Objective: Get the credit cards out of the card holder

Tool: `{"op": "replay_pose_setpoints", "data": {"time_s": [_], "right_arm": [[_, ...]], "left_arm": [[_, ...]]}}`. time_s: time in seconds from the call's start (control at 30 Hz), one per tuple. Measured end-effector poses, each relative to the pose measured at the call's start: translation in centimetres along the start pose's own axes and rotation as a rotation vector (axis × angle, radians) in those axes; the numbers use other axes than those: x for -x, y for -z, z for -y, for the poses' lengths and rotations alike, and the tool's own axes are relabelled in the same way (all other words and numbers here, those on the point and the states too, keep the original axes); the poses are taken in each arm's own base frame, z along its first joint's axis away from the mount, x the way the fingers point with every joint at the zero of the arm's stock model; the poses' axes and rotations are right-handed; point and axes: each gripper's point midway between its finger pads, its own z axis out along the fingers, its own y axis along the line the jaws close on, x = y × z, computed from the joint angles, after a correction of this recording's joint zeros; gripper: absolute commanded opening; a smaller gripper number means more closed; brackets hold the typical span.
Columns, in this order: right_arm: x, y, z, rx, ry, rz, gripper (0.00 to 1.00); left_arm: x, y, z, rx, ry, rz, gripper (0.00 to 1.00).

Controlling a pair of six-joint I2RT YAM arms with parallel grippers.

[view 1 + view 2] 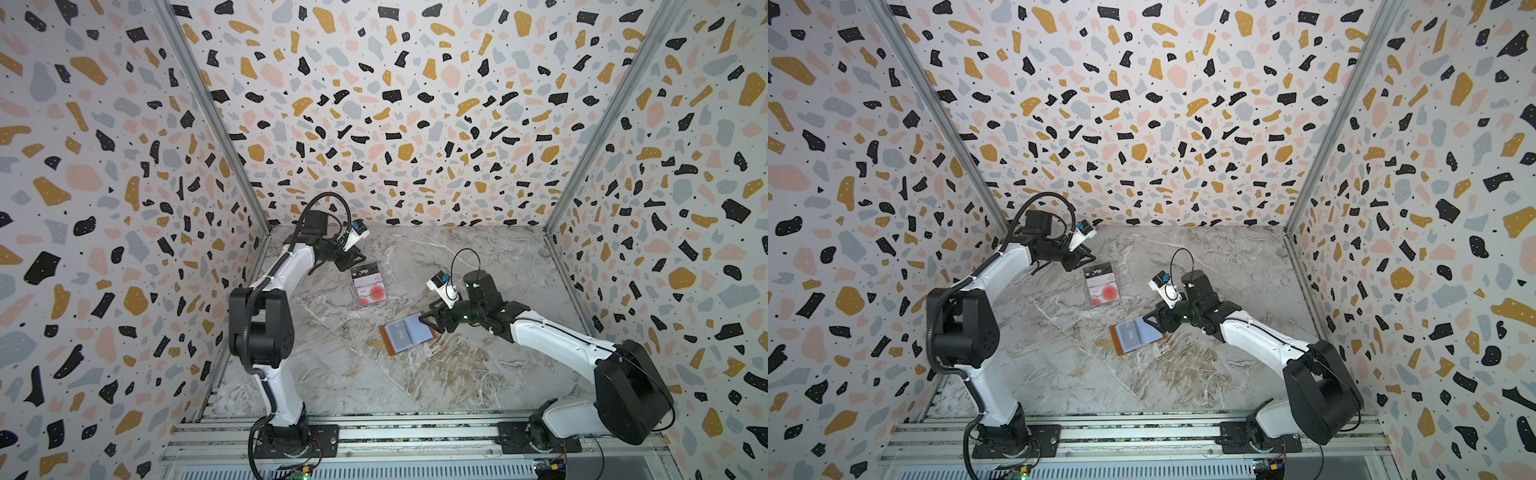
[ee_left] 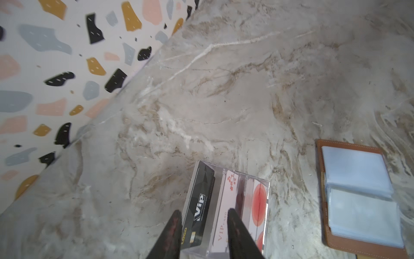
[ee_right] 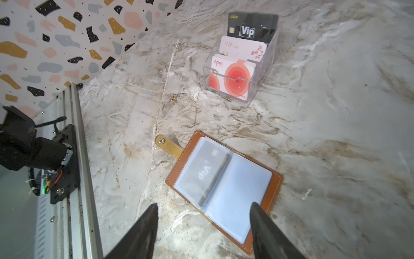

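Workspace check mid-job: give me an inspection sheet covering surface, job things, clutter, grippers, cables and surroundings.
Surface: marble-pattern table, no spills seen.
Job's things: card holder lies open flat, one dark Vip card in a sleeve, facing sleeve looks empty; other credit cards stand in a clear case.
Clutter: nothing seen.
Grippers: left gripper open over the case's dark cards; right gripper open at the holder's edge; neither holds anything.
Cables: black cables loop above both wrists, off the table's things.
Surroundings: terrazzo-print walls on three sides; aluminium rail at the arm bases.
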Motion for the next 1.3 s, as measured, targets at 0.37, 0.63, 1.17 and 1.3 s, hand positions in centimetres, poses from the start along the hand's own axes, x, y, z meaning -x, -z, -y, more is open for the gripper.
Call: {"op": "replay_pose_setpoints", "data": {"time_s": [0.37, 0.63, 1.17, 1.3], "right_arm": [[-3.6, -5.0, 0.4, -0.111, -0.08, -0.106, 0.71], [-1.3, -5.9, 1.6, -0.162, -0.106, -0.074, 0.71], [-4.4, -10.5, 0.4, -0.212, -0.042, -0.255, 0.73], [-6.0, -10.9, 0.2, -0.223, -0.026, -0.309, 0.72]], "left_arm": [[-4.5, 2.7, 15.3, 0.065, 0.229, 0.097, 0.33], [-12.0, -1.8, 20.4, 0.064, 0.47, 0.014, 0.18], [-15.6, -3.8, 20.8, 0.096, 0.659, 0.019, 0.1], [-14.9, -3.9, 21.4, 0.066, 0.653, 0.041, 0.1]]}}
